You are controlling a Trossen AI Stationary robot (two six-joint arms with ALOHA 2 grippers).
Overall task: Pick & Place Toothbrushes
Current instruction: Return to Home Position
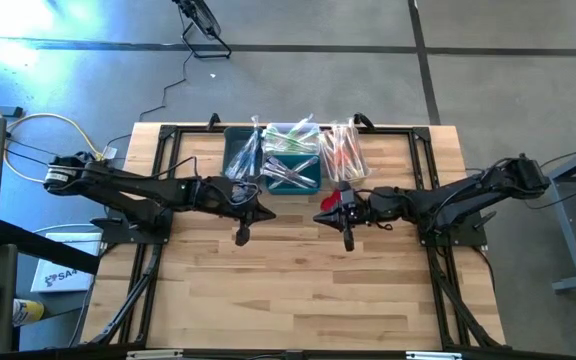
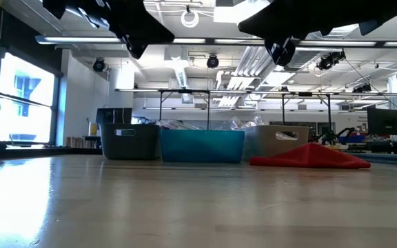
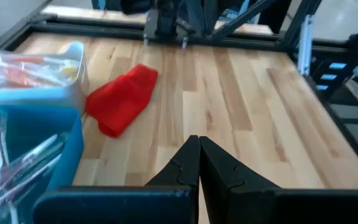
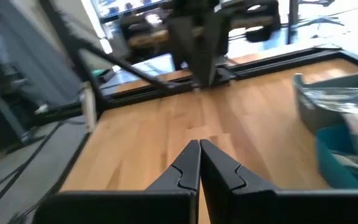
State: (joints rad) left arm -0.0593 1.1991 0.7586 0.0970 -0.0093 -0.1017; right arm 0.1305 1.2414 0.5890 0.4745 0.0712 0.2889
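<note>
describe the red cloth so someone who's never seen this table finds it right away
Start at the wooden table and its row of three bins along the far edge. The red cloth lies crumpled on the bare wood by the right-end bin, the one with orange toothbrushes. It is the only soft, red thing there.

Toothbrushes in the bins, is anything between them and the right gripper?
Only the red cloth, lying on the table between the right gripper and the white bin of toothbrushes. It lies low; the shut gripper hangs higher up.
</note>
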